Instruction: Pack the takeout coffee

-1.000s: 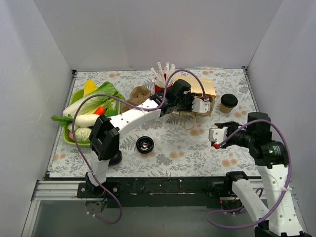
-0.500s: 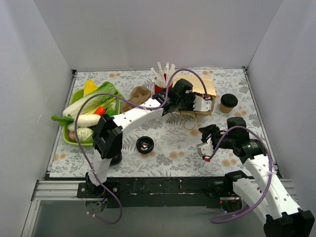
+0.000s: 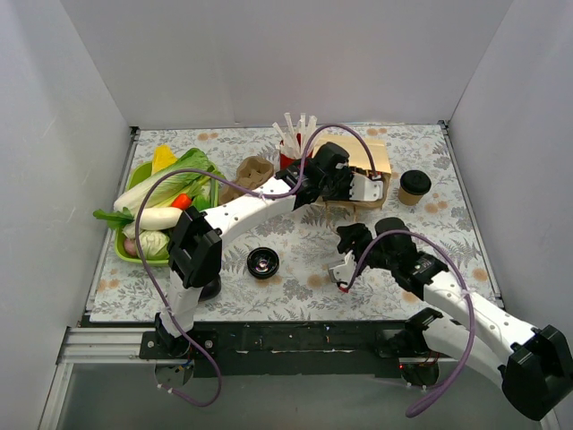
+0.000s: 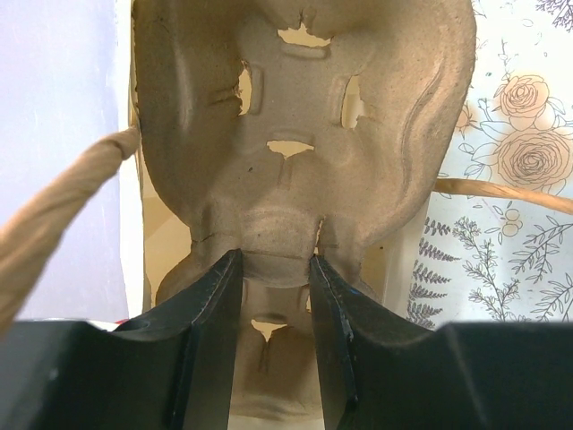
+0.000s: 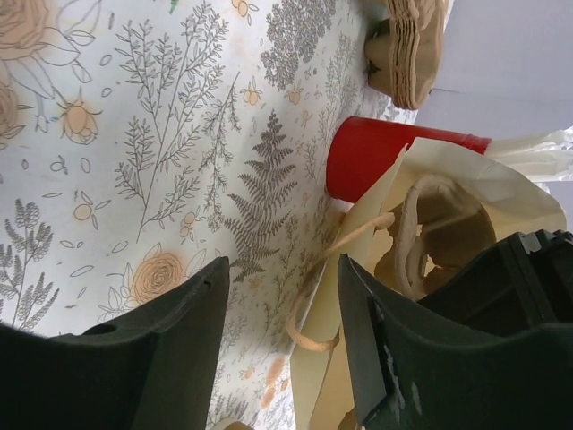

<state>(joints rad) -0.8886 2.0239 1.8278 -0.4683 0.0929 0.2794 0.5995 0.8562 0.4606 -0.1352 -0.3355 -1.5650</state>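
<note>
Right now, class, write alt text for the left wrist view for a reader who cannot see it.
The left gripper pinches the middle of a beige pulp cup carrier, seen close up. A twisted paper handle sits left, floral tablecloth right.

One takeout coffee (image 3: 414,186), one red cup (image 5: 394,168), one paper bag (image 3: 372,159), one black lid (image 3: 262,262).
</note>
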